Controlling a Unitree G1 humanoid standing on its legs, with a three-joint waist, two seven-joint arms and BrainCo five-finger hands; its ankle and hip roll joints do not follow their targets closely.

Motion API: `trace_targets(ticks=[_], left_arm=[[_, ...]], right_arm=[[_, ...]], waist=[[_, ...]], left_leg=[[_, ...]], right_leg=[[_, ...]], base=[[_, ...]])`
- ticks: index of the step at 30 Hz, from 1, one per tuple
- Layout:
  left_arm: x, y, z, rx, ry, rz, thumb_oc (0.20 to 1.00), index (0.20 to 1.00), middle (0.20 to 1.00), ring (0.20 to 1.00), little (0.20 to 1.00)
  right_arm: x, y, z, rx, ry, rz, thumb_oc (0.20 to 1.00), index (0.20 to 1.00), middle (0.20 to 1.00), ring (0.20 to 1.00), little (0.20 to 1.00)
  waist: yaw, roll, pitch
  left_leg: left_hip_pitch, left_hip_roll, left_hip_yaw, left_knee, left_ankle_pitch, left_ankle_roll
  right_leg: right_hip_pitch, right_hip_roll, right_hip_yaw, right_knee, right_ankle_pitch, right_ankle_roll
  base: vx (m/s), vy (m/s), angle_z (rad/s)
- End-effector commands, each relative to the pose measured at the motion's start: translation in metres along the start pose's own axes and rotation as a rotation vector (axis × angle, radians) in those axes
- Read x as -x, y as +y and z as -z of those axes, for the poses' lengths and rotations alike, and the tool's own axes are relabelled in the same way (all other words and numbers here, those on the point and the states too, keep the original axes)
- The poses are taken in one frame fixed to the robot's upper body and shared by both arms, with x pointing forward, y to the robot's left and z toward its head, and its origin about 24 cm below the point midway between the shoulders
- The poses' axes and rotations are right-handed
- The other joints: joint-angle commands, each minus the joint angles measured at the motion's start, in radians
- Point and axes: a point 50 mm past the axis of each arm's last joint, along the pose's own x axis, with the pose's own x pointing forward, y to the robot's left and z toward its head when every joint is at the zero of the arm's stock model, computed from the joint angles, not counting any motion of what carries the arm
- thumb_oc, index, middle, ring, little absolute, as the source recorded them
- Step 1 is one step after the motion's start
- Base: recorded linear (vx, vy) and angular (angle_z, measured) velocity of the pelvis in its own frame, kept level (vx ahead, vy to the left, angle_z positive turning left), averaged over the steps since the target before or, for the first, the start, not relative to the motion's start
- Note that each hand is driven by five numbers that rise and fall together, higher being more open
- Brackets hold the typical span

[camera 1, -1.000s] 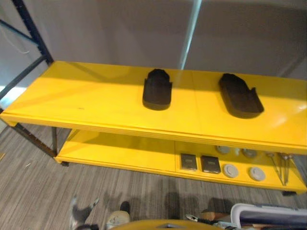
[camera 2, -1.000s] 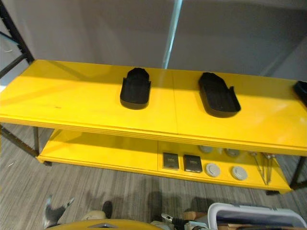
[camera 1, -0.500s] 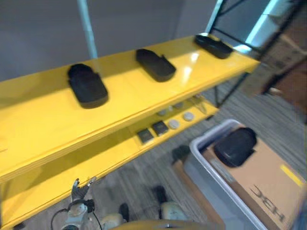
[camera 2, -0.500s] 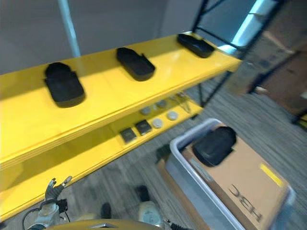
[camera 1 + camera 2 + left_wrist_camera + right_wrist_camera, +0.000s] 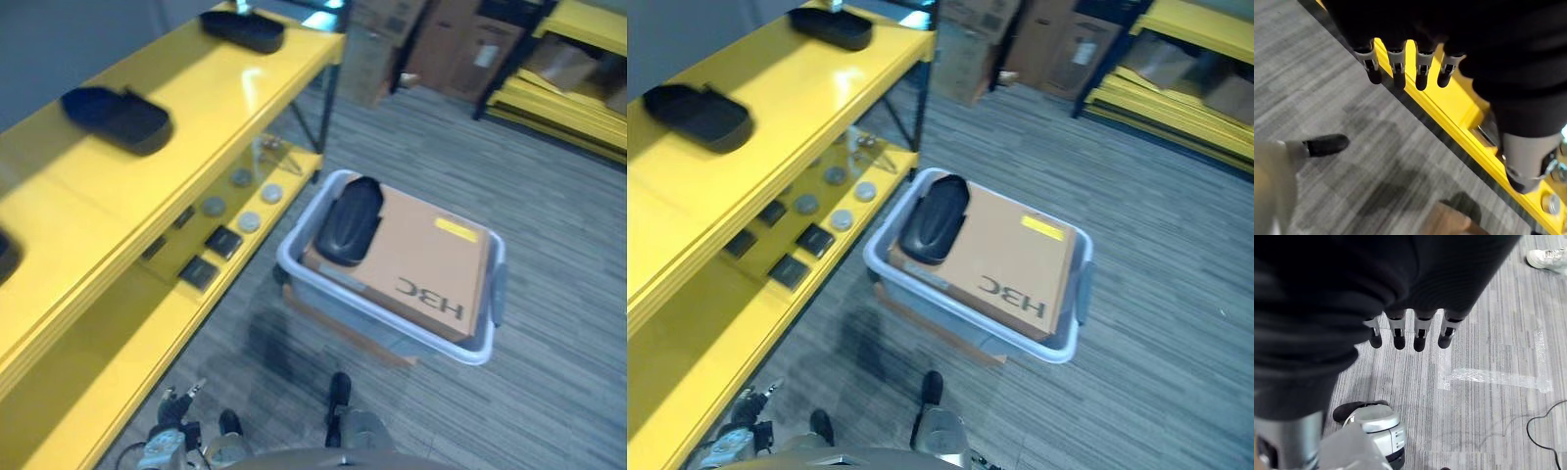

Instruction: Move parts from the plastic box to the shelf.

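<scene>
A grey plastic box stands on the floor right of the yellow shelf. Inside it lies a brown cardboard box, and a black oval part rests on that box's end nearest the shelf. Three more black parts lie on the shelf's top board. My left hand hangs open over the carpet beside the shelf's lower edge, holding nothing. My right hand hangs open over bare carpet, also holding nothing.
The shelf's lower board carries small square plates and round discs. Cardboard boxes and another yellow rack stand at the back. A person's shoe and floor tape show near my right hand.
The camera has swung right: the shelf has slid to the picture's left and the plastic box now sits in the middle. The parts themselves have not moved.
</scene>
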Motion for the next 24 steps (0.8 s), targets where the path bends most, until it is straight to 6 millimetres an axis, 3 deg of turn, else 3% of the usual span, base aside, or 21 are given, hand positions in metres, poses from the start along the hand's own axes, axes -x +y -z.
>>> trace_targets(ticks=[1,2,4,5,7,9,12,15,17,20,21,24], left_arm=[[-0.009,0.017,-0.031,0.042,-0.09,-0.113,1.0,1.0,1.0,1.0,1.0],[-0.009,0.018,-0.031,0.067,-0.085,-0.126,1.0,1.0,1.0,1.0,1.0],[-0.008,0.015,-0.031,0.137,-0.08,-0.137,1.0,1.0,1.0,1.0,1.0],[-0.008,0.012,-0.032,0.147,-0.084,-0.132,1.0,1.0,1.0,1.0,1.0],[-0.006,0.0,-0.028,0.137,-0.069,-0.113,1.0,1.0,1.0,1.0,1.0],[-0.003,-0.005,-0.017,0.056,-0.063,-0.117,1.0,1.0,1.0,1.0,1.0],[-0.002,-0.006,-0.013,-0.001,-0.06,-0.108,1.0,1.0,1.0,1.0,1.0],[-0.002,-0.002,-0.014,-0.074,-0.088,-0.101,1.0,1.0,1.0,1.0,1.0],[-0.002,0.017,-0.013,-0.046,-0.074,-0.156,1.0,1.0,1.0,1.0,1.0],[-0.002,0.035,-0.012,-0.026,-0.07,-0.202,1.0,1.0,1.0,1.0,1.0],[0.0,0.04,-0.008,-0.021,-0.065,-0.218,1.0,1.0,1.0,1.0,1.0],[0.004,0.049,0.002,0.044,-0.023,-0.267,1.0,1.0,1.0,1.0,1.0]], right_arm=[[0.0,0.006,-0.018,0.104,-0.093,-0.014,1.0,1.0,1.0,1.0,1.0],[0.001,0.006,-0.023,0.123,-0.116,-0.005,1.0,1.0,1.0,1.0,1.0],[0.003,0.005,-0.039,0.183,-0.181,0.009,1.0,1.0,1.0,1.0,1.0],[0.004,0.006,-0.045,0.185,-0.208,0.008,1.0,1.0,1.0,1.0,1.0],[0.007,0.013,-0.061,0.212,-0.284,-0.034,1.0,1.0,1.0,1.0,1.0],[0.013,0.03,-0.084,0.129,-0.415,-0.072,1.0,1.0,1.0,1.0,1.0],[0.013,0.03,-0.082,0.25,-0.426,0.052,1.0,1.0,1.0,1.0,1.0],[0.021,0.034,-0.097,0.309,-0.587,0.137,1.0,1.0,1.0,1.0,1.0],[0.045,0.049,-0.127,0.265,-0.805,0.166,1.0,1.0,1.0,1.0,1.0],[0.088,0.054,-0.158,0.178,-1.071,0.189,1.0,1.0,1.0,1.0,1.0],[0.107,0.052,-0.164,0.138,-1.181,0.193,1.0,1.0,1.0,1.0,1.0],[0.183,0.044,-0.184,0.079,-1.504,0.135,1.0,1.0,1.0,1.0,1.0]], waist=[[0.0,-0.036,0.015],[0.0,-0.033,0.019],[0.011,-0.024,0.039],[0.016,-0.025,0.042],[0.042,-0.005,0.041],[0.083,0.012,0.026],[0.072,0.009,0.017],[0.071,-0.003,0.02],[0.065,-0.014,0.025],[0.033,-0.01,0.018],[0.019,-0.013,0.01],[-0.013,-0.031,0.003]], left_leg=[[-0.002,-0.046,-0.082,0.133,-0.085,0.063],[-0.022,-0.03,-0.097,0.19,-0.062,0.054],[-0.106,-0.039,-0.179,0.366,-0.021,0.046],[-0.147,-0.047,-0.198,0.39,0.002,0.043],[-0.167,-0.073,-0.22,0.183,0.012,0.031],[-0.165,-0.089,-0.335,0.005,0.078,0.019],[-0.146,-0.117,-0.327,-0.01,0.067,0.029],[-0.117,-0.151,-0.301,-0.019,0.04,0.053],[-0.102,-0.15,-0.257,-0.021,0.036,0.072],[-0.124,-0.144,-0.254,-0.025,0.053,0.1],[-0.132,-0.149,-0.257,-0.028,0.055,0.108],[-0.135,-0.156,-0.246,-0.023,0.051,0.106]], right_leg=[[-0.028,-0.118,0.1,-0.029,0.087,0.079],[-0.022,-0.105,0.108,-0.021,0.074,0.062],[0.014,-0.06,0.142,-0.026,0.043,0.014],[0.029,-0.051,0.15,-0.039,0.036,0.002],[0.063,-0.046,0.167,-0.068,0.022,0.016],[0.065,-0.043,0.198,-0.074,-0.005,0.036],[0.051,-0.06,0.196,-0.074,0.009,0.057],[0.025,-0.094,0.179,-0.074,0.057,0.094],[0.021,-0.093,0.151,-0.037,0.063,0.1],[0.006,-0.017,0.203,0.059,-0.027,0.051],[0.008,0.01,0.224,0.059,-0.045,0.035],[0.029,0.024,0.238,0.007,-0.038,0.026]], base=[[0.14,-0.176,-0.26],[0.2,-0.216,-0.3],[0.16,-0.139,-0.57],[0.16,0.064,-0.97],[0.21,0.305,-0.65],[0.17,0.573,-0.38],[0.06,0.351,-0.75],[0.06,0.162,-0.06],[0.04,0.076,-0.1],[-0.01,0.059,-0.09],[0.01,0.025,-0.04],[0.01,-0.01,-0.04]])
